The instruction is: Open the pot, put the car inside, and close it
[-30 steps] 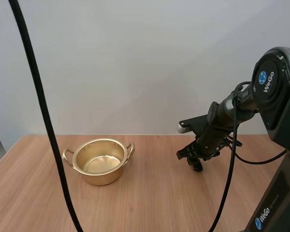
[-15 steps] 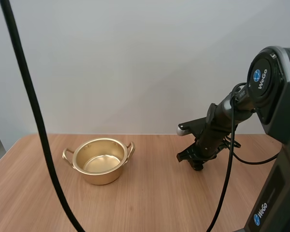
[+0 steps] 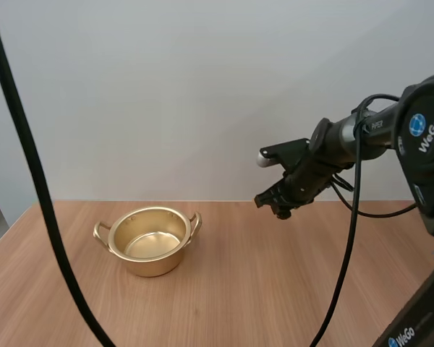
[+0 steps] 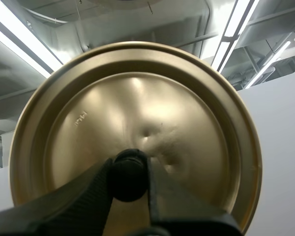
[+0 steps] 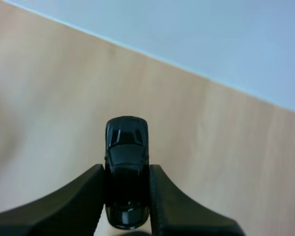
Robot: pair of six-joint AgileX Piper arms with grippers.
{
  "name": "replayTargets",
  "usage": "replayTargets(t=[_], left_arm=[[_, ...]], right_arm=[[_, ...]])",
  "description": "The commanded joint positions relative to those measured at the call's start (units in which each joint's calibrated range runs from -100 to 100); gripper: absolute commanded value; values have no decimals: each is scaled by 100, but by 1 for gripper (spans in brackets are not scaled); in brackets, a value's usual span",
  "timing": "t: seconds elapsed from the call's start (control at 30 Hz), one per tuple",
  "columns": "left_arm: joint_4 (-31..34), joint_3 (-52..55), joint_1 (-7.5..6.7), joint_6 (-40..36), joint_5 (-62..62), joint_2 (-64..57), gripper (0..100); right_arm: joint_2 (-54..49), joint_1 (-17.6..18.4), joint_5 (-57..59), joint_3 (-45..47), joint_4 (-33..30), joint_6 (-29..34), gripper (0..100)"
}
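Observation:
A gold pot (image 3: 150,241) with two side handles stands open and empty on the wooden table (image 3: 239,296), left of centre. My right gripper (image 3: 278,207) hovers well above the table, right of the pot, shut on a small black toy car (image 5: 126,167); the car's nose sticks out past the fingertips (image 5: 94,189). The gold lid (image 4: 137,123) is held up in the air with its top toward the camera. My left gripper (image 4: 129,174) is shut on the lid's black knob (image 4: 129,173).
The table's far edge (image 3: 224,202) meets a plain white wall. Bare wood lies between the pot and my right arm (image 3: 362,134) and in front of both.
My right gripper has risen from just above the table to well above it, carrying the car and shifting slightly left. The pot has not moved.

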Motion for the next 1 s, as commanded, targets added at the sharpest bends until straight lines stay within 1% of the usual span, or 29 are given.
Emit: replayTargets(t=[0.0, 0.1, 0.17, 0.27, 0.37, 0.53, 0.63, 0.8, 0.9, 0.97], left_arm=[[-1, 6, 2, 3, 50, -3, 0], [49, 6, 2, 3, 236, -3, 0], [111, 6, 2, 3, 301, -3, 0], [256, 6, 2, 3, 301, -3, 0], [330, -9, 2, 3, 322, -3, 0], [330, -287, 2, 24, 322, -3, 0], [330, -427, 2, 36, 387, -3, 0], [330, -686, 2, 36, 934, -3, 0], [330, -816, 2, 36, 1010, -3, 0], [330, -909, 2, 36, 1052, -3, 0]], right_arm=[[-226, 242, 544, -109, 1398, -937, 0], [-344, 676, 638, -154, 1850, -1276, 0], [-344, 990, 561, -154, 1933, -1424, 0], [-344, 1495, 31, -154, 1921, -1523, 0], [-344, 1922, -498, -207, 1855, -1532, 0], [-3, 2454, -492, -720, 1778, -1532, 0], [392, 2583, -482, -907, 1692, -1523, 0], [1103, 2634, -482, -939, 1558, -1523, 0], [1410, 2634, -654, -939, 1264, -1511, 0], [1530, 2634, -924, -939, 1039, -1348, 0]])
